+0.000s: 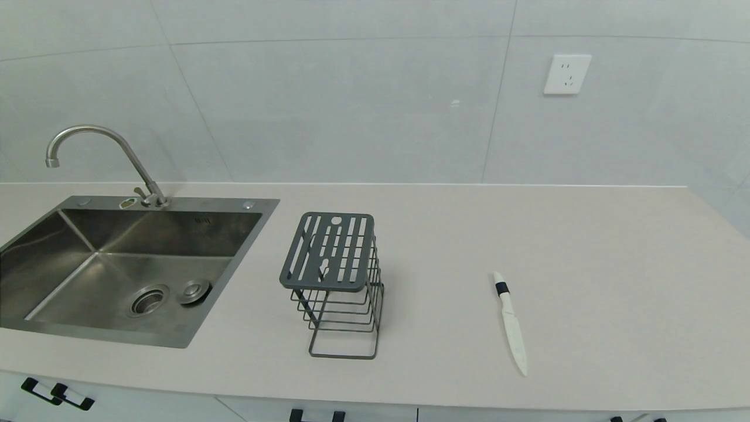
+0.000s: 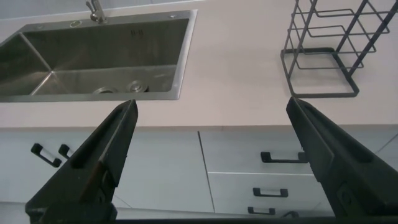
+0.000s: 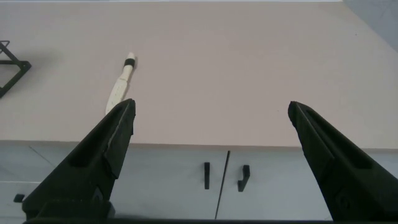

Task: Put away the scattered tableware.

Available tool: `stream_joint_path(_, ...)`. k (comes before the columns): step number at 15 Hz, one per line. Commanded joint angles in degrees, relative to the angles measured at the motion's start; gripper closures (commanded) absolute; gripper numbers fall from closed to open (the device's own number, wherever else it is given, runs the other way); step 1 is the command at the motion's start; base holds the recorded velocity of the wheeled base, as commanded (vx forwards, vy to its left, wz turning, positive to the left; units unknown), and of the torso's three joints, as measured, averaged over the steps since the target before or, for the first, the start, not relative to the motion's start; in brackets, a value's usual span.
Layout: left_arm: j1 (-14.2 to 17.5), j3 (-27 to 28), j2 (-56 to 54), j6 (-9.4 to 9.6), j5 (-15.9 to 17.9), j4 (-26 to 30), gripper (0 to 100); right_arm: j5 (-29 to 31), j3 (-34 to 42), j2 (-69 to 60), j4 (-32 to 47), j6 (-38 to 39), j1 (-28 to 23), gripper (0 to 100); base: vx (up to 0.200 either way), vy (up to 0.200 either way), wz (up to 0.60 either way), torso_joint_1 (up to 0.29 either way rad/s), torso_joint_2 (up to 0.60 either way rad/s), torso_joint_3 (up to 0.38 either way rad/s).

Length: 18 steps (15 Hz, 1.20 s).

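Knife pickup not started, both grippers spread wide

White knife [image 1: 510, 321] lies flat on the counter [image 1: 586, 246] at 3 o'clock from the slotted rack [image 1: 334, 281], pointed end toward 5 o'clock. Right gripper [image 3: 211, 109] and left gripper [image 2: 211, 104] hang off the front edge. I'd pinch the banded end with the right, so the blade drops into 1 slot.

Left gripper [image 2: 211, 104] with its two black fingers [image 2: 99, 162] held wide apart, pale counter [image 2: 236, 74] beyond it, shiny metal sink [image 2: 93, 50], bottom of a dark wire rack [image 2: 323, 94] standing on the counter, white drawers with black handles [image 2: 283, 157] under the counter
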State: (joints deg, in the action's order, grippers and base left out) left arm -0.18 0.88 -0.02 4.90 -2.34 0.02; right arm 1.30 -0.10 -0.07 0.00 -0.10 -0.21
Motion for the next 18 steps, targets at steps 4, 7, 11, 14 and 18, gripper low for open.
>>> stream_joint_path(4, 0.0, -0.1, 0.0, 0.46, -0.5, 0.0, 0, 0.0, 0.0, 0.1, 0.0, 0.1, 0.0, 0, 0.0, 0.0, 0.0, 0.0, 0.0, 0.0)
stream_joint_path(7, 0.0, 0.0, 0.0, 0.2, -0.4, 0.0, 0, -0.1, 0.0, 0.1, 0.0, 0.0, 0.0, 0, 0.0, 0.0, 0.0, 0.033, 0.0, 0.03)
stream_joint_path(11, 0.0, -0.1, 0.0, 0.55, 0.1, 0.0, 0, -0.1, 0.0, 0.1, 0.0, 0.0, 0.0, 0, 0.0, 0.0, 0.0, 0.17, 0.0, 0.156)
stream_joint_path(14, 0.0, 0.0, 0.0, 0.46, 0.0, 0.0, 0, 0.1, 0.0, 0.1, 0.0, 0.1, 0.0, 0, 0.0, 0.0, 0.0, 0.017, 0.0, 0.017)
stream_joint_path(18, 0.0, -0.1, 0.0, 0.55, 0.1, 0.0, 0, -0.2, 0.0, 0.1, 0.0, 0.1, 0.0, 0, 0.0, 0.0, 0.0, 0.0, 0.0, 0.0)
